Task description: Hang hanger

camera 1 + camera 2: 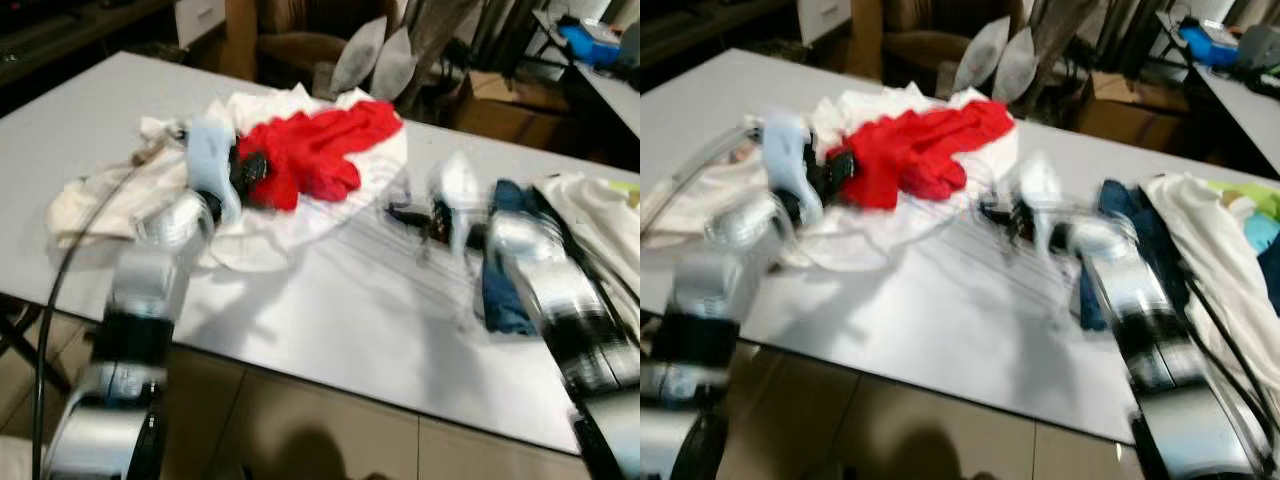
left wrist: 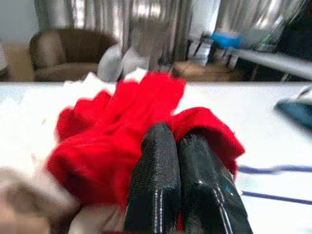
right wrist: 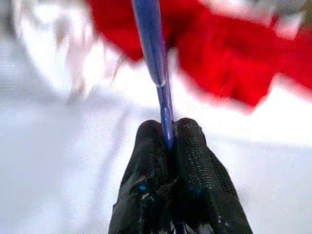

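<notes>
A red garment (image 1: 320, 150) lies on a heap of white cloth (image 1: 270, 235) at the back of the white table (image 1: 330, 320). My left gripper (image 1: 250, 170) sits at the garment's near-left edge; in the left wrist view its fingers (image 2: 161, 161) press together with red cloth (image 2: 126, 122) bunched around and between them. My right gripper (image 1: 408, 213) hovers over the table's middle right, shut on the thin blue hanger (image 3: 151, 44). The hanger's bar reaches from the fingertips toward the red garment. The head views are blurred by motion.
A dark blue garment (image 1: 505, 290) and a white one (image 1: 600, 220) lie on the table's right side. Behind the table stand a brown armchair (image 1: 300, 40), two grey cushions (image 1: 375, 55) and a cardboard box (image 1: 500, 105). The table's near edge drops to a tiled floor (image 1: 300, 420).
</notes>
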